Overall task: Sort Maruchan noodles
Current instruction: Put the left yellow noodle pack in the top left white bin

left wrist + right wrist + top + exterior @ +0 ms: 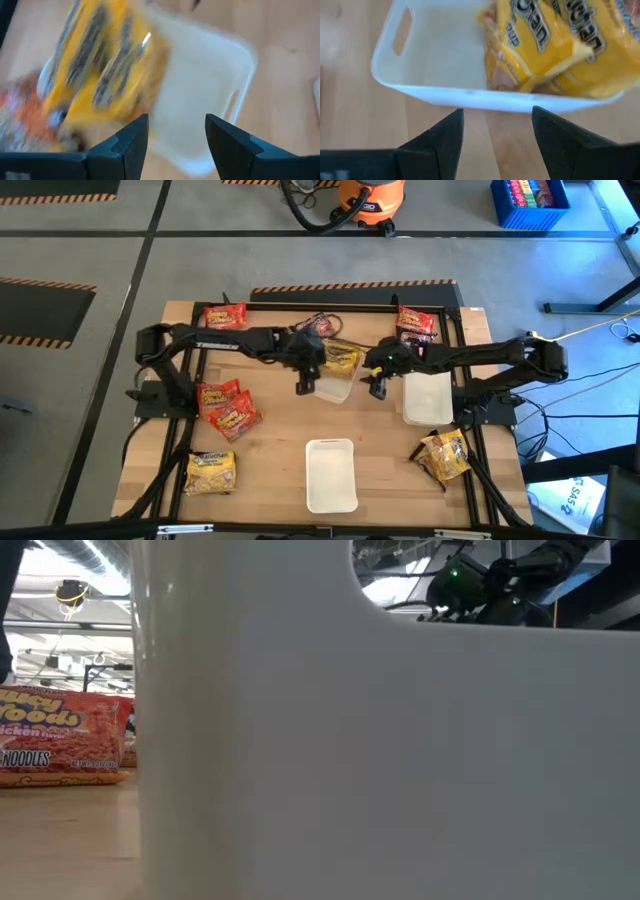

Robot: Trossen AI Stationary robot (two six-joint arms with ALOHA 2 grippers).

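A wooden table point(270, 445) seen from above holds three white trays and several Maruchan noodle packets. One white tray point(332, 386) sits at the table's centre with yellow packets point(342, 358) piled in its far end. A second tray point(427, 397) lies just to its right, and a third tray point(331, 474) sits at the near edge.

Two red packets point(228, 406) overlap on the left side. One red packet point(224, 315) lies at the far left corner. A red and a darker packet point(415, 323) lie at the far right. One yellow packet point(211, 472) rests at the near left, and crumpled yellow packets point(445, 455) sit at the near right.

The left gripper point(307, 383) hovers at the centre tray's left edge, fingers parted and holding nothing. The right gripper point(378, 387) hangs between the centre and right trays, fingers likewise parted and empty.

Bare wood lies open between the red pair and the near tray. An orange vacuum point(368, 202) stands on the floor beyond the table.
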